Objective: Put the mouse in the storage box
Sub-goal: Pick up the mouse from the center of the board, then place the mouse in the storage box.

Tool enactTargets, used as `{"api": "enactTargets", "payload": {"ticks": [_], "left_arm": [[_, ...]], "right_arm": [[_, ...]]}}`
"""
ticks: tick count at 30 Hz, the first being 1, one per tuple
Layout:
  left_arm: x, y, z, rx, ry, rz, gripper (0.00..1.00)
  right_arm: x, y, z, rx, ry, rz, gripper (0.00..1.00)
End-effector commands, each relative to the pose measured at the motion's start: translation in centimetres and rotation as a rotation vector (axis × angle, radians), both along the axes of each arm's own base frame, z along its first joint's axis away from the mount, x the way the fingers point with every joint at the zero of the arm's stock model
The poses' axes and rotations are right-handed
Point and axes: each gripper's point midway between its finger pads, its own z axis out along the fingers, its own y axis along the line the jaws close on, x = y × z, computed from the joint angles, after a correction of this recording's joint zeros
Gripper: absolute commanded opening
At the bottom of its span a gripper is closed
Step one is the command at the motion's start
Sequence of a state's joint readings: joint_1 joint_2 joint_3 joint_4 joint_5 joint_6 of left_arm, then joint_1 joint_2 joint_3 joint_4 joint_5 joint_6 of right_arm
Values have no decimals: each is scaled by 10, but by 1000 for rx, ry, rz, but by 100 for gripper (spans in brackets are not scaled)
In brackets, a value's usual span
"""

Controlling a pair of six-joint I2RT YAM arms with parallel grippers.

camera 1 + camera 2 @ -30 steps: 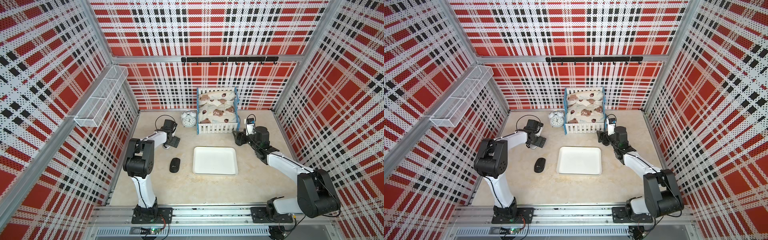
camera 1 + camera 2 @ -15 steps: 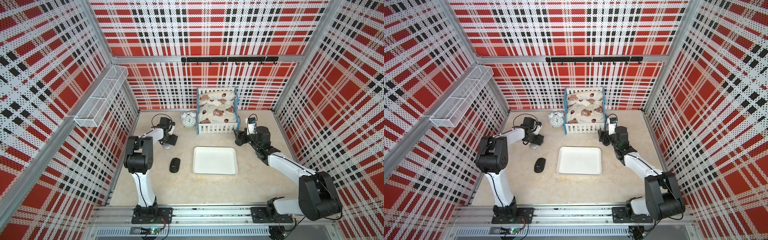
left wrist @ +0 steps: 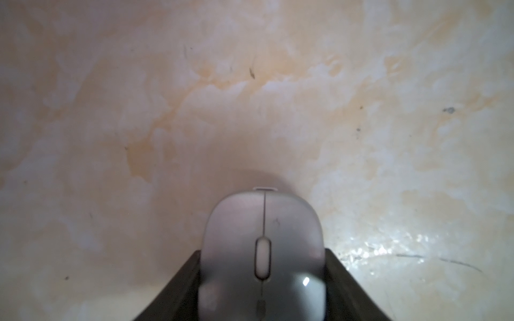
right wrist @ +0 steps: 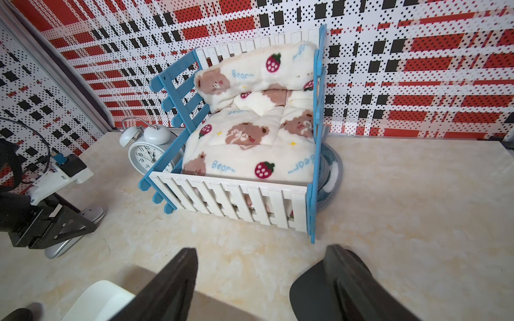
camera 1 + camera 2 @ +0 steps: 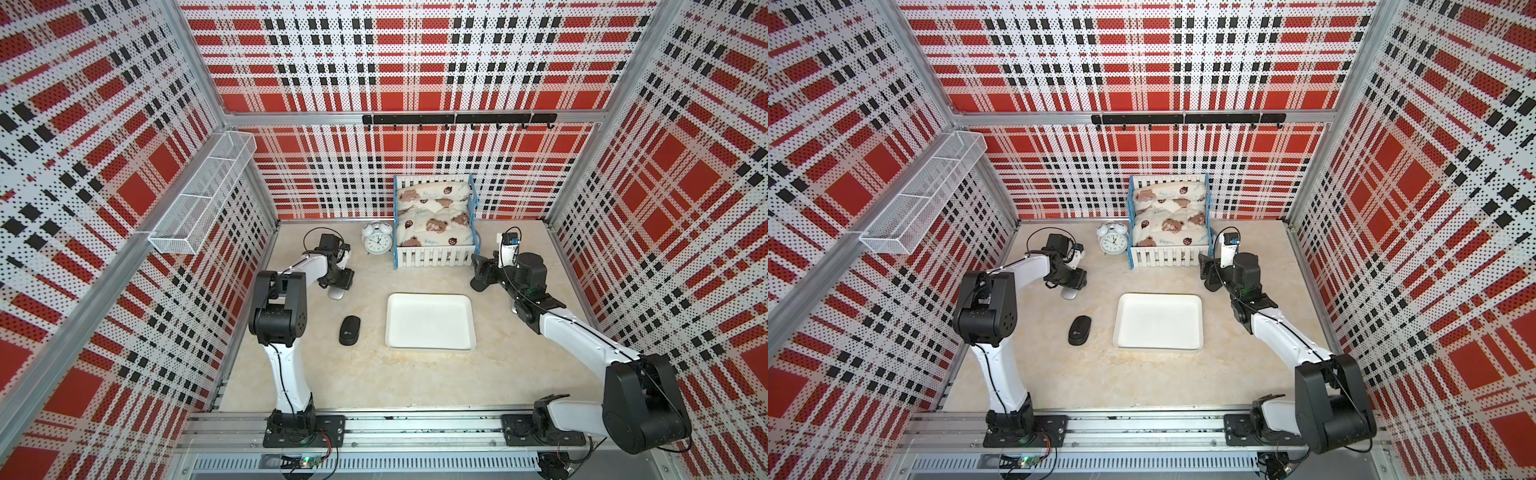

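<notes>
Left gripper clamps the grey mouse on the table — black mouse lies beside the box. Right gripper hangs near the bed, jaws apart

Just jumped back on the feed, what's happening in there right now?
The left gripper is shut on the grey mouse, low at the table. A black mouse lies beside the storage box, which is empty. The right gripper is open, holding nothing, in front of the toy bed.
</notes>
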State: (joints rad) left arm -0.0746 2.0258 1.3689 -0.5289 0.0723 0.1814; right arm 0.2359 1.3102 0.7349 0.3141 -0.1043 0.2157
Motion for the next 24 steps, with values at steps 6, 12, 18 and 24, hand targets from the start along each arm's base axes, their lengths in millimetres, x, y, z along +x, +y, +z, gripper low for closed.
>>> {"api": "enactTargets", "payload": {"ticks": [6,12,18,24], "left_arm": [[-9,-45,64,-98,-123,107,32],[-41,-106,101,-116,-223,163,31],[-86,-169,108,-251,-243,178,29],[-112,-204,112,-361,-269,199,30]], "right_arm": [[-4,1,-2,23,-4,-11,78],[-5,0,-3,21,1,-24,78],[-12,-6,-5,17,-4,-47,78],[-15,-6,-6,24,3,-52,77]]}}
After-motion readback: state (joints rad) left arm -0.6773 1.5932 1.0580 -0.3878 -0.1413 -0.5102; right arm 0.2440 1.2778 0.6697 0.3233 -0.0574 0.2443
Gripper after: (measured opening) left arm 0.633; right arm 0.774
